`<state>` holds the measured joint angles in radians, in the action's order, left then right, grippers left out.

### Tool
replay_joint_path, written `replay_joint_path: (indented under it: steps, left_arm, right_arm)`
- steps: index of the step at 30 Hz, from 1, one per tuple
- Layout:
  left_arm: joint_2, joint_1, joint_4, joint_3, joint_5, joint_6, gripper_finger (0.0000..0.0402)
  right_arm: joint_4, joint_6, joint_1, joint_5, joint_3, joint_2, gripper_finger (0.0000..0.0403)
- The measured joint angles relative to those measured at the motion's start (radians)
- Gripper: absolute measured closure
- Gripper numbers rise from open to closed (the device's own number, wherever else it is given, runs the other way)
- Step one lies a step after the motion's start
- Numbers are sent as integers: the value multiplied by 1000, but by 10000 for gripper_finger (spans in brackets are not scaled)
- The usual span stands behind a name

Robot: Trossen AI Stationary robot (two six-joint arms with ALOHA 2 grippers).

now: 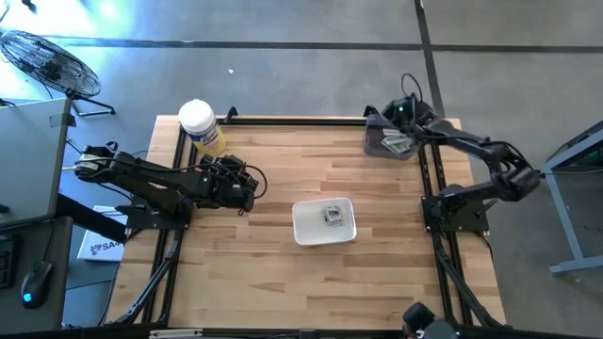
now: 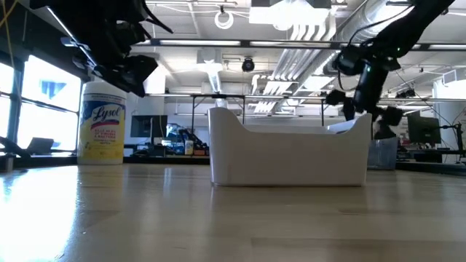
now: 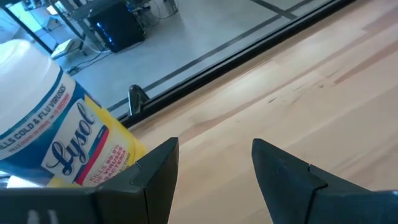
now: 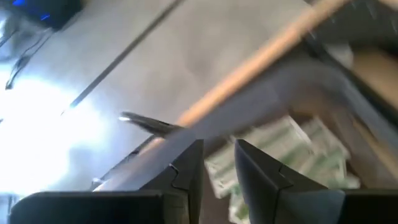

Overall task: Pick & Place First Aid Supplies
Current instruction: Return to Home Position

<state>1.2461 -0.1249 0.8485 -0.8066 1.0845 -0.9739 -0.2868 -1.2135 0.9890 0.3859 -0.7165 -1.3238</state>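
the left gripper (image 3: 216,146) hangs over the wooden table (image 1: 283,282), near the yellow lysol canister (image 1: 201,127) with the white lid. its two dark fingers are wide apart and there is nothing between them.

the right gripper (image 4: 219,144) is up over the black bin (image 1: 372,132) at the far right corner of the table. its fingers are only a little apart and they hold nothing. the view from that wrist is blurry.

the green bandages (image 4: 280,149) lie in a heap inside the black bin, under the right gripper.

the white tray (image 1: 303,226) sits near the middle of the table, between the two arms. one small square packet lies inside it. its print is too small to read. the tray is well apart from the canister and from the black bin.
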Motion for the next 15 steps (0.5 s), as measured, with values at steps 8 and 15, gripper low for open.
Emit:
replay_joint_path:
  steps: [8, 15]
  left_arm:
    - [0, -43, -54, 0, -10, 59, 202]
    - [0, -52, -461, 0, -213, 452, 202]
  right_arm:
    - [-22, 511, -78, -235, -103, 151, 318]
    - [-37, 685, -327, -422, -28, 304, 318]
